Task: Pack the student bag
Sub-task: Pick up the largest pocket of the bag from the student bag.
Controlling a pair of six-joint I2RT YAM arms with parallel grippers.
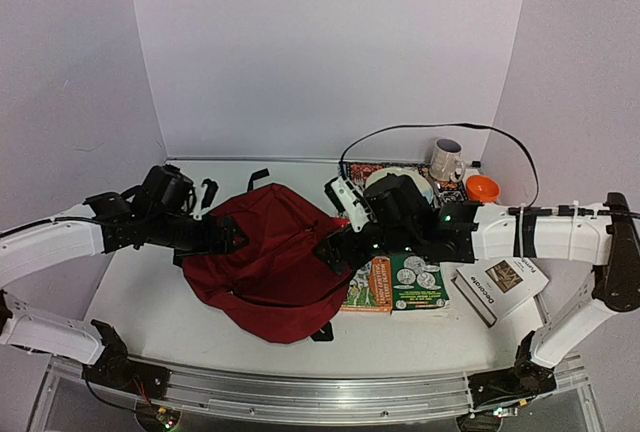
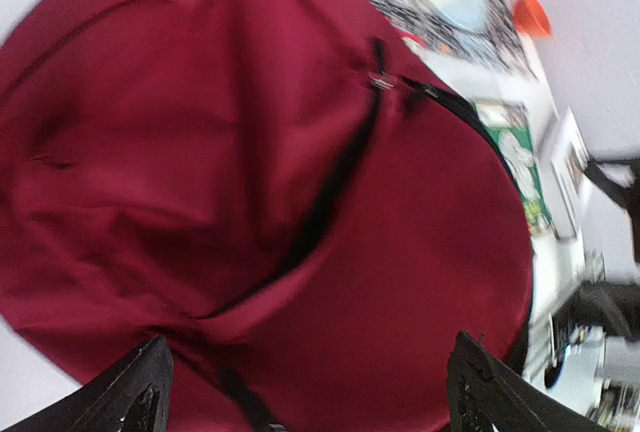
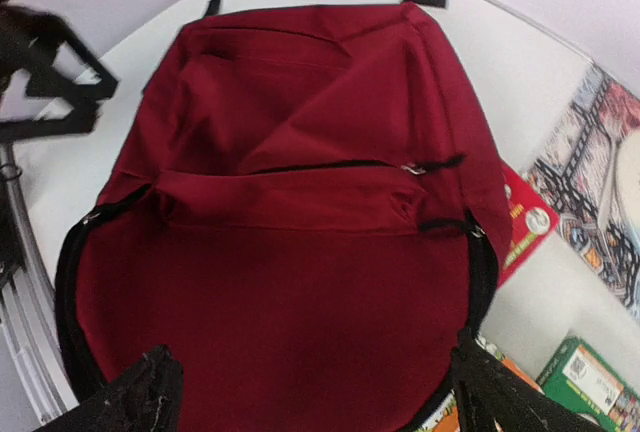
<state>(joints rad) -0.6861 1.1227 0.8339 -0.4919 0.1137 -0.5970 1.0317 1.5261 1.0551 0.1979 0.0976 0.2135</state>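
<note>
The student bag (image 1: 268, 270), a large dark red backpack, lies flat on the left half of the table. Its black straps (image 1: 258, 178) stick out at the far side. My left gripper (image 1: 232, 235) hangs over the bag's left edge and my right gripper (image 1: 335, 248) over its right edge. In the left wrist view the bag (image 2: 250, 152) fills the frame, and the left gripper (image 2: 305, 392) stands open above the fabric, holding nothing. The right gripper (image 3: 315, 392) is also open over the bag (image 3: 290, 262). A black zipper (image 3: 482, 282) runs along the bag's edge.
Right of the bag lie an orange book (image 1: 368, 288), a green book (image 1: 418, 282) and a white book (image 1: 498, 288). At the back right are a magazine (image 1: 368, 171), a mug (image 1: 447, 160) and an orange bowl (image 1: 482, 188). A black cable (image 1: 420, 129) arcs over them.
</note>
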